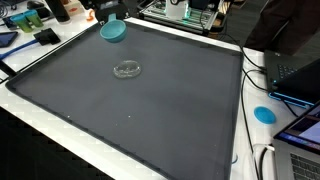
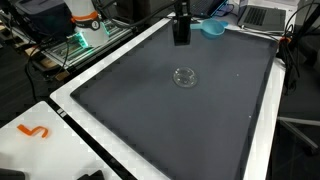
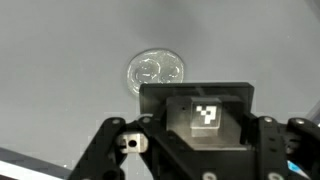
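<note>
Black pincer [image 3: 197, 140] fills the lower frame, with a small checkered tag [image 3: 205, 115] on its body. Just beyond it, a clear round dish [image 3: 155, 72] lies on the grey desk [image 3: 60, 60].

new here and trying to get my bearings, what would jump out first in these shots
A large dark grey mat covers most of the white-edged table in both exterior views. Near its middle lies a small clear round dish, which also shows in the wrist view. A teal plastic bowl is held by the black gripper that hangs above the mat.
</note>
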Motion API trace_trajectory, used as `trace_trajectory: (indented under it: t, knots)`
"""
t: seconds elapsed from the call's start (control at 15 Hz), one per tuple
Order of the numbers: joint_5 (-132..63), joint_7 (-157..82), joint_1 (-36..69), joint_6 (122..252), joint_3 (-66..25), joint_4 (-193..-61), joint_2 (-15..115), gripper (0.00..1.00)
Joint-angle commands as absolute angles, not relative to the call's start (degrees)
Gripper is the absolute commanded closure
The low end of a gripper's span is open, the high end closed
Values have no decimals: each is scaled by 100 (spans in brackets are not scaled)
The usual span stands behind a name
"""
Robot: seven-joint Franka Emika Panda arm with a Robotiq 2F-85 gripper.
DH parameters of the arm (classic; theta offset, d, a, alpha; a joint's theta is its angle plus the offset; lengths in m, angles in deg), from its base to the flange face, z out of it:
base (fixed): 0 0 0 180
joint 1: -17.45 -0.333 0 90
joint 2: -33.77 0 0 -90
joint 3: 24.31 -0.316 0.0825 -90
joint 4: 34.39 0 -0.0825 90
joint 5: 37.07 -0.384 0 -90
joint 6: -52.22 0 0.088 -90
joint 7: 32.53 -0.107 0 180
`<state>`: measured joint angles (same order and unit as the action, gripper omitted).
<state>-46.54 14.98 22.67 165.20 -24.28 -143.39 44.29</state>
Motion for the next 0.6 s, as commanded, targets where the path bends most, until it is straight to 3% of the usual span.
trace_trajectory:
  t: [0.0,0.53]
  knots:
    - [-4647,1497,2266,16484,-2430,-14317,4431,44]
    - [-4647,1499,2265,16436,-2430,-14288,4431,44]
